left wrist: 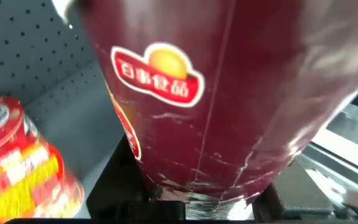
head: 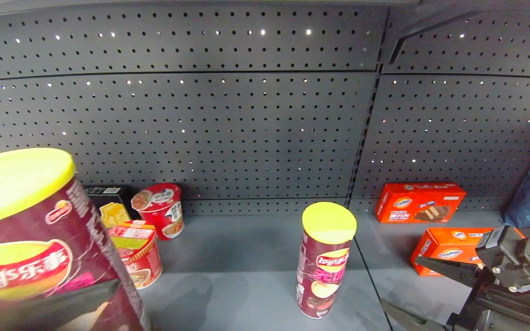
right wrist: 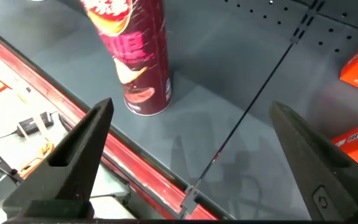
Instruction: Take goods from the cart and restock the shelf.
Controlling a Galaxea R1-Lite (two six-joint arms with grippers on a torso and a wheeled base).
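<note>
The left gripper [left wrist: 204, 196] is clamped on the lower body of a chip can [head: 21, 220], which is held near-upright, yellow lid on top, at the left of the shelf [head: 246, 276] in front of two cup noodles [head: 138, 257]. The low grip probably allows base-first placement. A second chip can [head: 325, 259] stands upright mid-shelf and likely marks the row to fill. The right gripper [head: 426, 294], jaws spread and empty, hangs at the front edge near the orange boxes [head: 419, 202], apart from both cans.
</note>
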